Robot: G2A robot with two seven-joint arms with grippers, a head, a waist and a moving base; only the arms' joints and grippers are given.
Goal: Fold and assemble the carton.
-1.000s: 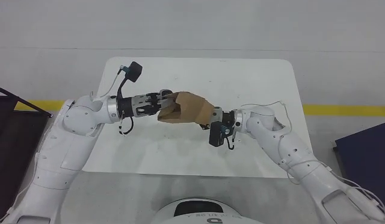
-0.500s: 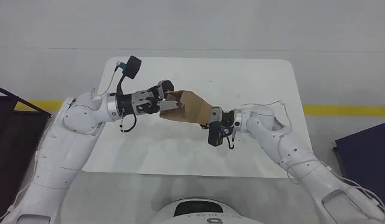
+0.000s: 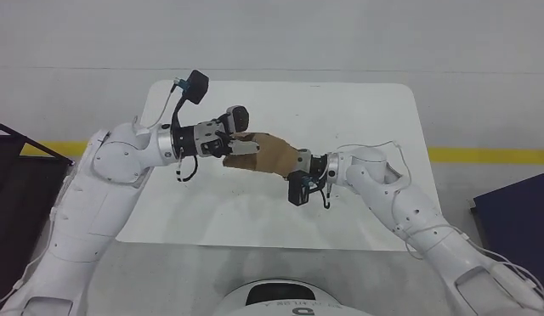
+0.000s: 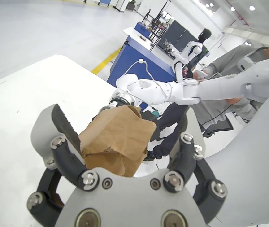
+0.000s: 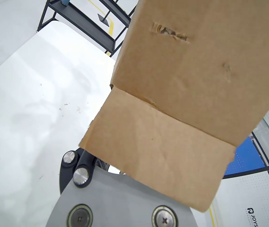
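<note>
Top view showed the brown carton (image 3: 270, 153) spanning the gap between the two arms over the middle of the white tabletop (image 3: 365, 121). Its long axis ran from the left gripper (image 3: 241, 134) across to the right gripper (image 3: 299, 165). The left gripper met the crumpled, partly folded end, and the right gripper met the opposite end. In the left wrist view the fingers (image 4: 64, 128) were spread wide on either side of that crumpled end. One dark pad touched a corner of the cardboard, while the other finger stood clear of it with a gap between. The carton appeared lifted off the tabletop there, not lying on it. In the right wrist view a flat side of the carton, marked by a small tear, and a creased flap bent toward the camera covered the front of the right gripper. That gripper was clamped on the cardboard.
</note>
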